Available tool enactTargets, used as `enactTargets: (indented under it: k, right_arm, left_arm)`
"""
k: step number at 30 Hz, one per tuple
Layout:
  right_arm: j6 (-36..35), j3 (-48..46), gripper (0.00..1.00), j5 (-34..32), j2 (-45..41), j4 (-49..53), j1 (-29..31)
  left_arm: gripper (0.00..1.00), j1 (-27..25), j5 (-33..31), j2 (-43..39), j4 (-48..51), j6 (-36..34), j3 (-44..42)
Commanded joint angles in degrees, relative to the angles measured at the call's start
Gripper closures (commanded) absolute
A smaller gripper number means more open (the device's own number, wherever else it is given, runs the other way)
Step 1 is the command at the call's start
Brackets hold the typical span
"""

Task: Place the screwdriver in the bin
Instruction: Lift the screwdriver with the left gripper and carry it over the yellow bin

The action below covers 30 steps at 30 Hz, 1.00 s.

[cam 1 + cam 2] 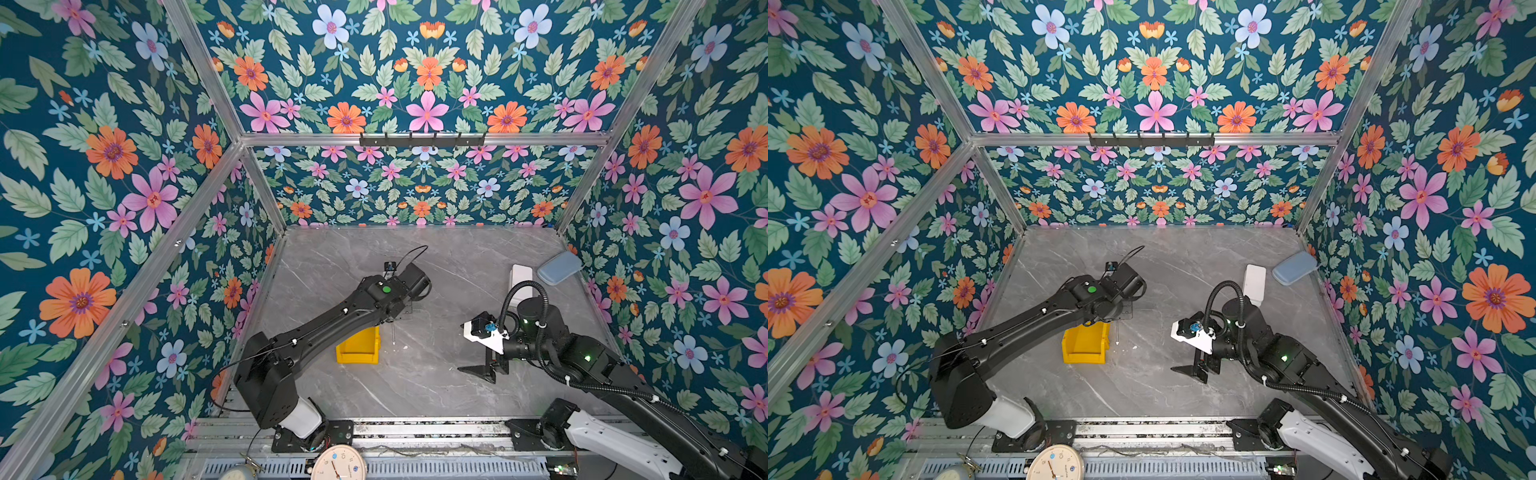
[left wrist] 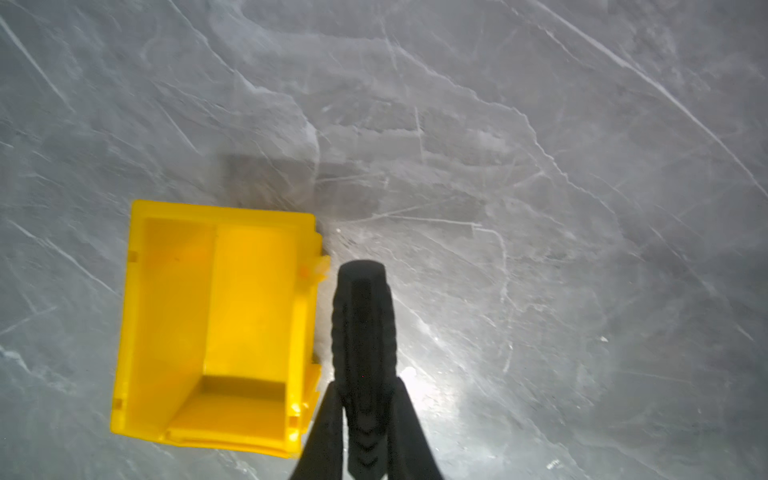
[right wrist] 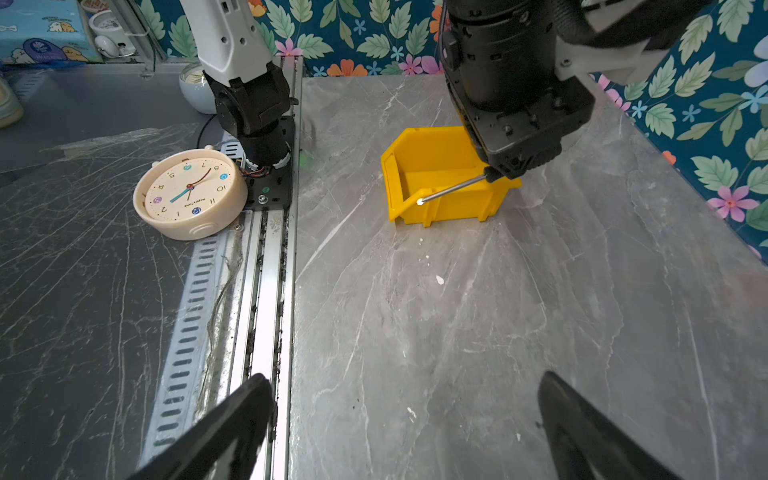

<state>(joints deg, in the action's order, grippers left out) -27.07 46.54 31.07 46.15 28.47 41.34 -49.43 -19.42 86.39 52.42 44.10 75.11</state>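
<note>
The yellow bin (image 1: pixel 358 347) (image 1: pixel 1086 345) stands open-topped on the grey marble table, partly under my left arm. My left gripper (image 2: pixel 365 386) is shut on the black handle of the screwdriver (image 2: pixel 363 324) and holds it off the table just beside the bin's right wall. In both top views the thin silver shaft (image 1: pixel 393 334) (image 1: pixel 1118 334) points toward the table's front edge. In the right wrist view the shaft (image 3: pixel 453 188) crosses in front of the bin (image 3: pixel 436 166). My right gripper (image 1: pixel 482 372) (image 3: pixel 401 395) hangs open and empty, well right of the bin.
A white box (image 1: pixel 521 280) and a pale blue pad (image 1: pixel 559 268) lie at the back right. A cream clock (image 1: pixel 338 463) (image 3: pixel 189 193) sits past the metal rails (image 1: pixel 415 430) at the front edge. Floral walls enclose three sides.
</note>
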Motion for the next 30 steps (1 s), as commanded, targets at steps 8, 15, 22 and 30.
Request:
enactTargets:
  k: [8, 15, 22, 30]
  right_arm:
    - [0.2, 0.1, 0.01, -1.1, 0.0, -2.5, 0.8]
    - [0.3, 0.4, 0.01, -1.5, 0.2, -1.9, 2.1]
    - [0.4, 0.5, 0.01, -1.7, -0.2, -0.8, 2.3]
    - [0.7, 0.6, 0.01, -2.1, -1.5, 1.5, 2.5]
  left_arm:
    - [1.0, 7.5, -1.3, -10.2, -6.5, -19.1, -12.1]
    - [1.0, 11.8, 0.1, -12.5, -12.6, -28.7, -18.2]
    - [1.0, 13.4, 0.5, -9.9, -18.4, -30.8, -21.4]
    - [1.0, 13.7, 2.5, -8.0, -25.9, -31.4, -25.7]
